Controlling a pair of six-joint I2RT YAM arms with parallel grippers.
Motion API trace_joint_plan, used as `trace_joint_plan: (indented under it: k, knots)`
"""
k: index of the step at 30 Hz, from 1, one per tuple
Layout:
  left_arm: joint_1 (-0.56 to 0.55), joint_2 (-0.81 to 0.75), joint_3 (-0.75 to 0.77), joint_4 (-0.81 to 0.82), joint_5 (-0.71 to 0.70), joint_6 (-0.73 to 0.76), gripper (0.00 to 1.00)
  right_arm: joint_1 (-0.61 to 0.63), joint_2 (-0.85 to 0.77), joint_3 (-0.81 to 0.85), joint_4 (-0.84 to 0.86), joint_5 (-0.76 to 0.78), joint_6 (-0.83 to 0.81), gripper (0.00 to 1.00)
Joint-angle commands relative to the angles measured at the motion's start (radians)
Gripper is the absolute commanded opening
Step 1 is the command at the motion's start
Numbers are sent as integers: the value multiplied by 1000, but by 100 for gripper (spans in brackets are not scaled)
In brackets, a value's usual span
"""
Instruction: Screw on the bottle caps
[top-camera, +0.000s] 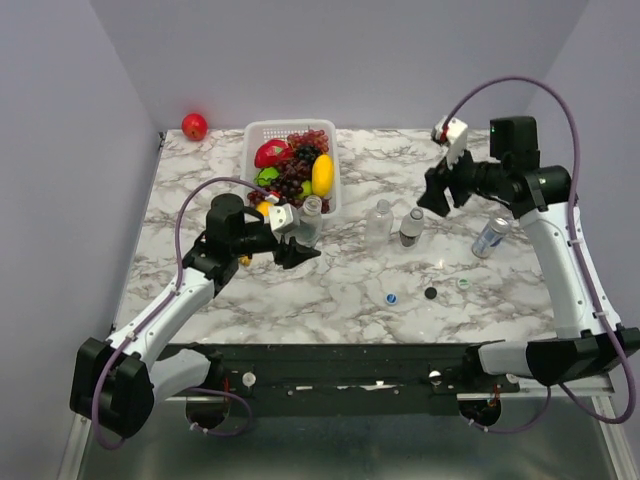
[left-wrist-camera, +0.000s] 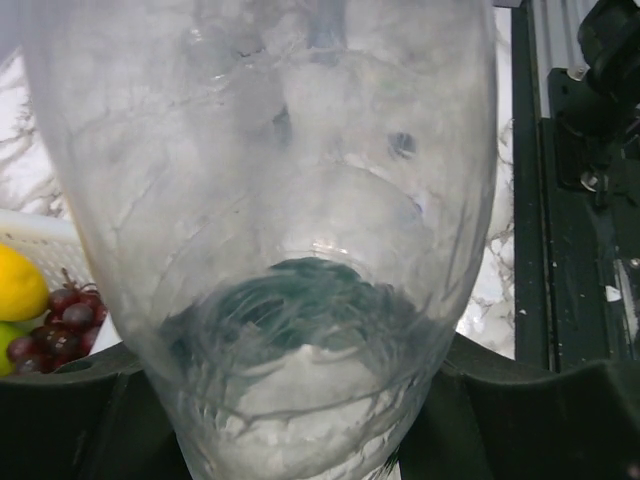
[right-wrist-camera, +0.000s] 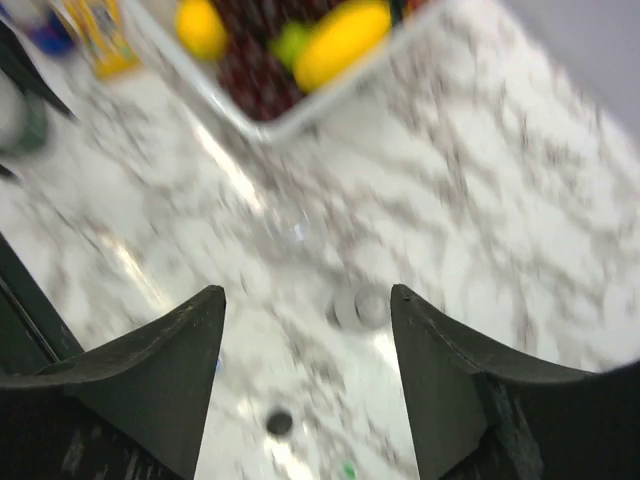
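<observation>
My left gripper (top-camera: 305, 242) is shut on a clear plastic bottle (top-camera: 311, 218), held up just in front of the basket. That bottle (left-wrist-camera: 290, 200) fills the left wrist view. Two more capless bottles (top-camera: 379, 220) (top-camera: 411, 226) stand at mid-table. Three small caps lie in front of them: blue (top-camera: 391, 298), black (top-camera: 430, 293) and white-green (top-camera: 464, 283). My right gripper (top-camera: 437, 203) is open and empty, raised above the table behind and to the right of the bottles. Its blurred wrist view shows the open gripper (right-wrist-camera: 305, 295), one bottle from above (right-wrist-camera: 358, 307) and the black cap (right-wrist-camera: 279, 422).
A white basket (top-camera: 250, 135) of fruit stands at the back, left of centre. A red apple (top-camera: 194, 126) lies at the back left corner. A blue-and-silver can (top-camera: 490, 237) lies right of the bottles. The black frame rail (top-camera: 320, 355) runs along the near edge.
</observation>
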Motion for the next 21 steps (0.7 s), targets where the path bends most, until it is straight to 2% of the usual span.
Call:
trace_joint_plan:
  k: [1, 5, 9, 12, 16, 21]
  knots:
    - [-6, -30, -12, 106, -135, 68, 0, -111, -96, -322, -111, 50, -340, 76]
    - [-6, -24, 0, 140, -221, 91, 0, -122, -155, -502, -33, 139, -494, 76]
    - [-7, -20, 14, 147, -252, 39, 0, -198, -114, -617, -2, 171, -574, 75]
    - [-13, -18, 18, 111, -267, 27, 0, -278, -69, -683, 1, 182, -680, 84]
    - [-18, -21, 9, 75, -289, 37, 0, -330, -54, -759, 93, 185, -807, 81]
    - [-20, -4, 17, 42, -309, 33, 0, -331, 21, -779, 161, 182, -892, 77]
